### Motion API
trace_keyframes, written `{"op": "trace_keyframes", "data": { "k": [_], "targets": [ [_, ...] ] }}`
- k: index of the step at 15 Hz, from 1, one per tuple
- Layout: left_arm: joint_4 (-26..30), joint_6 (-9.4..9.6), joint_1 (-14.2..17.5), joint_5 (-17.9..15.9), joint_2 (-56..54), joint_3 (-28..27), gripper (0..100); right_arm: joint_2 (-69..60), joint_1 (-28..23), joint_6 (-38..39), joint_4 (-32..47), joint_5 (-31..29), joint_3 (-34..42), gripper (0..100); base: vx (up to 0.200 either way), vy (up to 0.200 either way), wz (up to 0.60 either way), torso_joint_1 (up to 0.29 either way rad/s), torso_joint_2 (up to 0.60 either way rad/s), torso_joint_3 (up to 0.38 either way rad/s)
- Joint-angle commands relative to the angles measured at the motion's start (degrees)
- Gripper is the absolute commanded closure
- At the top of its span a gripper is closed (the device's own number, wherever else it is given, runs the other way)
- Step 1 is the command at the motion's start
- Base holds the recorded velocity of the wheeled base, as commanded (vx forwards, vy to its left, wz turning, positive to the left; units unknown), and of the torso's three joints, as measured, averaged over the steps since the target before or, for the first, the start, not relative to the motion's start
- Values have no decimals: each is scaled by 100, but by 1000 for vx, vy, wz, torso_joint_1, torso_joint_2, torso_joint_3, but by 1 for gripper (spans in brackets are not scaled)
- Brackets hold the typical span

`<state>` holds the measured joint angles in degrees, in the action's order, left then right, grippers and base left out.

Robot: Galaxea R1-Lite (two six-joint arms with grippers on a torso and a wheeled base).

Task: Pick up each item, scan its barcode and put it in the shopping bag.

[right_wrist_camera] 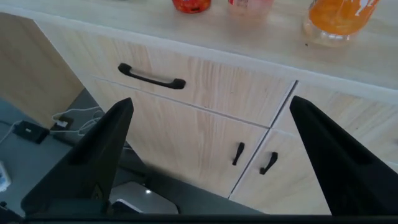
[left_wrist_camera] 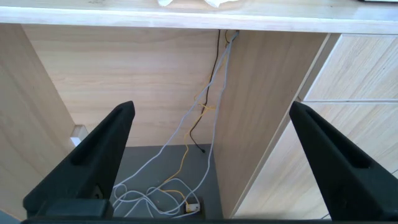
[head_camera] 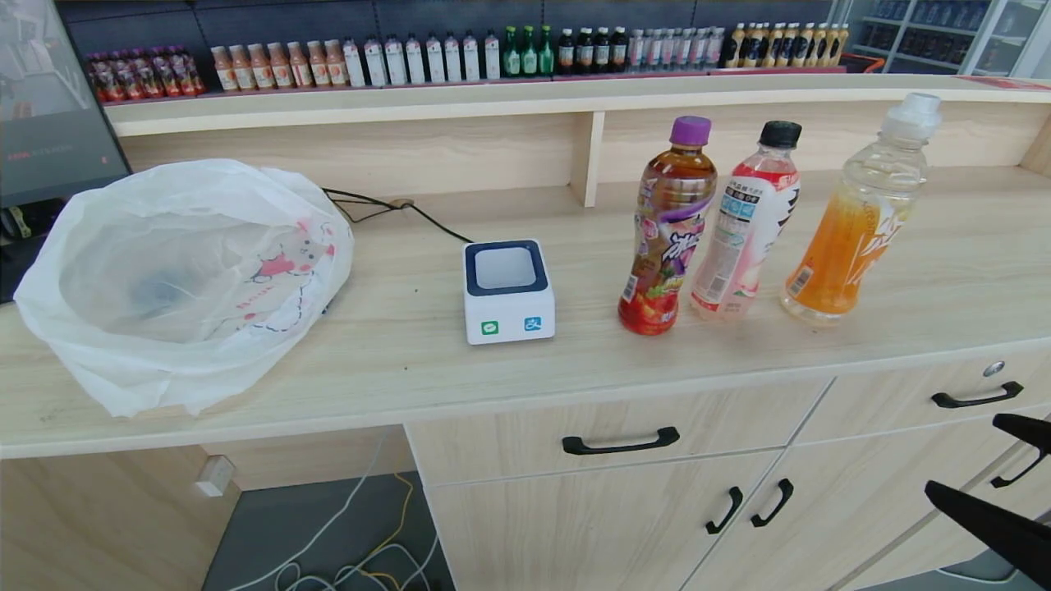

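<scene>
Here three bottles (head_camera: 667, 230) (head_camera: 743, 226) (head_camera: 858, 217) stand near the counter's (head_camera: 410, 361) right end, one scanner (head_camera: 507, 291) midway, one shopping bag (head_camera: 185, 279) at its left end, left pincer (left_wrist_camera: 211, 155) and right pincer (right_wrist_camera: 211, 155) spread.

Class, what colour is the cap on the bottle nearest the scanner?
Purple cap, clearest in head view.

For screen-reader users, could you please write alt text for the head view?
A purple-capped red bottle, a black-capped pink bottle and a white-capped orange bottle stand in a row on a light wooden counter, right of a white box-shaped scanner and an open white plastic shopping bag.
</scene>
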<state>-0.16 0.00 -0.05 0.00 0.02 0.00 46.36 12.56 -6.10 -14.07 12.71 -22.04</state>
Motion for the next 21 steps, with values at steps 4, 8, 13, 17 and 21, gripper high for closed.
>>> {"op": "trace_keyframes", "data": {
  "k": [4,8,13,17,21],
  "targets": [
    [-2,0,5,0,-2,0,0,1472,318,-120,-1142,-85,-846,0,0,0,0,0,0,0],
    [-2,0,-4,0,-2,0,0,2589,1311,-23,-2768,-1175,-1312,0,0,0,0,0,0,0],
    [-2,0,5,0,-2,0,0,3467,1952,-6,-3735,-1948,-1769,0,0,0,0,0,0,0],
    [-2,0,5,0,-2,0,0,4346,1988,-190,-5581,-2071,-1452,0,0,0,0,0,0,0],
    [-2,0,5,0,-2,0,0,4302,2155,-190,-5765,-2194,-986,0,0,0,0,0,0,0]
  ]
}}
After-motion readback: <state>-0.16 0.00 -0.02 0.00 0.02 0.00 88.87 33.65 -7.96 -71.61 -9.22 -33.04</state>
